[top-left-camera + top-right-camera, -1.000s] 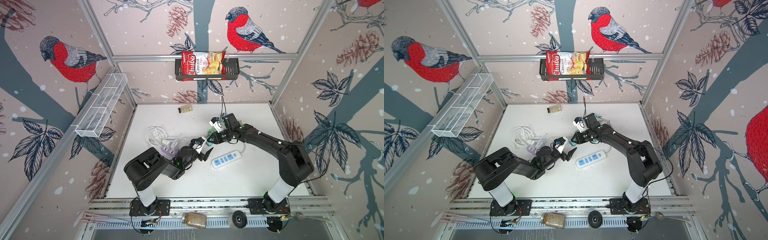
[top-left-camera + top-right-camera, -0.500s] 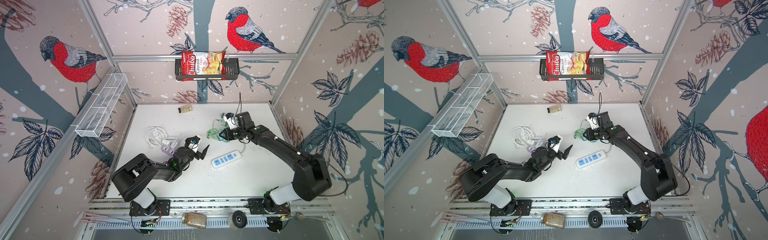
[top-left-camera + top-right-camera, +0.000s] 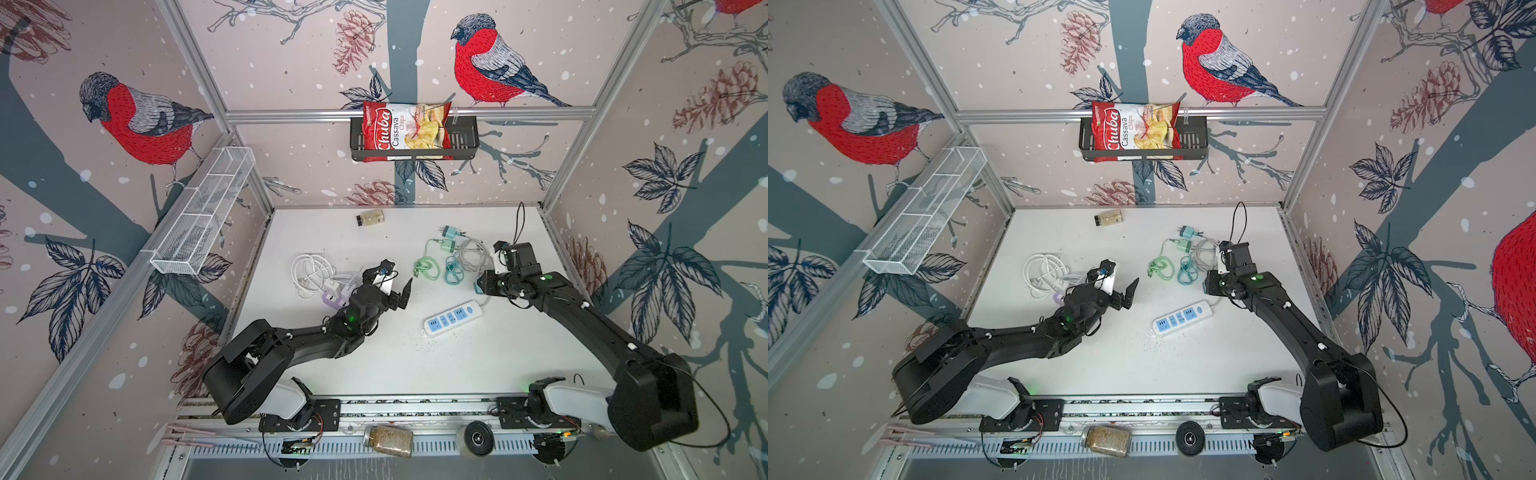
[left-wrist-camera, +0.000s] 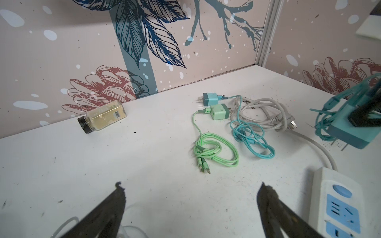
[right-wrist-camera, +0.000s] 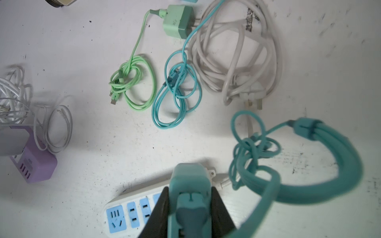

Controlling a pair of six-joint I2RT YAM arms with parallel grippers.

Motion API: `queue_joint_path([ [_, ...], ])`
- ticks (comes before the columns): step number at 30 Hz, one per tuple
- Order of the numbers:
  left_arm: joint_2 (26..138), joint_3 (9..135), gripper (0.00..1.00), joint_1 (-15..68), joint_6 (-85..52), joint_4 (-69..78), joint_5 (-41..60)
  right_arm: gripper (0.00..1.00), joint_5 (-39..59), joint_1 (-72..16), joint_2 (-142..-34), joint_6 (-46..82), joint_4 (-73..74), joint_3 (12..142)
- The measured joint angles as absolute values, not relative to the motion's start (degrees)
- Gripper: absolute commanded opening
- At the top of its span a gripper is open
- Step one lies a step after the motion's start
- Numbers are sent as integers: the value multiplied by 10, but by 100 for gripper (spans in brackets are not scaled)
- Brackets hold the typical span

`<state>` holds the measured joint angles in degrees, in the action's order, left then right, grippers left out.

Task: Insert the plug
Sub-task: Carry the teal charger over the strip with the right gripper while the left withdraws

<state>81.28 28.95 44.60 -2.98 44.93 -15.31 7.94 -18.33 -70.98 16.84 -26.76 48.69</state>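
My right claw (image 5: 189, 192) is clamped on the teal plug (image 5: 190, 177), a smooth rounded block with metal prongs (image 5: 212, 171). Its rubbery cable (image 5: 348, 158) loops alongside, above the cord end of the glossy white strip (image 3: 453, 318) near the table's (image 3: 374, 365) middle. The plug hides some blue sockets (image 5: 115, 218). My left claw (image 4: 191, 185) gapes empty. The hanging bag (image 3: 405, 131) reads "Chuba Cassava Chips".

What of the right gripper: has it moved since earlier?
Yes. In a top view the right gripper went rightward, from beyond the power strip's left end to beyond its cord end.
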Motion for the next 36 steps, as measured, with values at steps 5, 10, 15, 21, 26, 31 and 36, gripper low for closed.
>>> queue_joint_path([
  [5,793,288,98,446,-43,397,-156,9,71,-194,-710,182,-256,453],
  [10,762,278,97,446,-57,372,-154,9,62,-229,-715,196,-240,435],
  [15,735,270,98,446,-71,357,-152,9,39,-274,-740,199,-223,434],
  [21,709,260,98,446,-80,341,-150,9,20,-302,-733,211,-210,434],
  [26,696,249,98,446,-88,338,-150,9,19,-317,-722,213,-208,429],
  [31,690,239,98,446,-97,338,-142,9,16,-331,-697,214,-204,418],
  [36,684,227,98,446,-118,338,-136,9,16,-345,-688,225,-195,393],
])
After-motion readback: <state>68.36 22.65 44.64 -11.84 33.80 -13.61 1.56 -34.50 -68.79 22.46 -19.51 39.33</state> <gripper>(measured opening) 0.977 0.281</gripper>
